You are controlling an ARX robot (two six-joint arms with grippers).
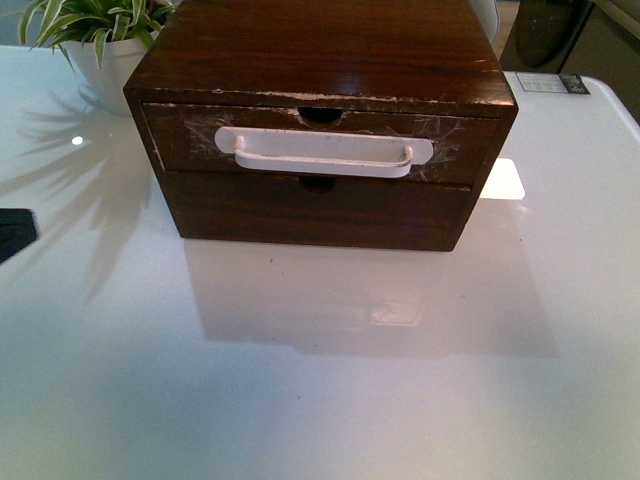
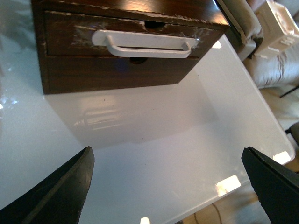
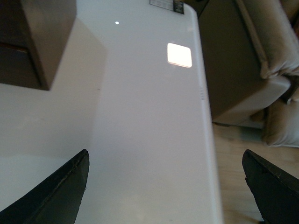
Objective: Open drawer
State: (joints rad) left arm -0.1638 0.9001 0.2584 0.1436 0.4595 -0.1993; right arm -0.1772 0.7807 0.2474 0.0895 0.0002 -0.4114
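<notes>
The drawer (image 1: 180, 140) sits shut, flush in the top of the dark wooden chest (image 1: 320, 50) on the white desk (image 1: 320, 380). Its white bar handle (image 1: 322, 152) runs across the scratched front, with a half-round notch (image 1: 320, 115) just above. Beneath sits a plain drawer front (image 1: 300, 212). A potted plant (image 1: 105, 60) stands behind the chest's corner. A dark object (image 1: 14, 232) pokes in at the desk's edge.

table (image 1: 320, 400): white, glossy | on it: wooden chest (image 1: 320, 50), potted plant (image 1: 105, 62)

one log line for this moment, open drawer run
dark-brown wooden drawer with white bar handle: shut, untouched | left gripper: open, empty, facing drawer | right gripper: open, empty, above white table edge
</notes>
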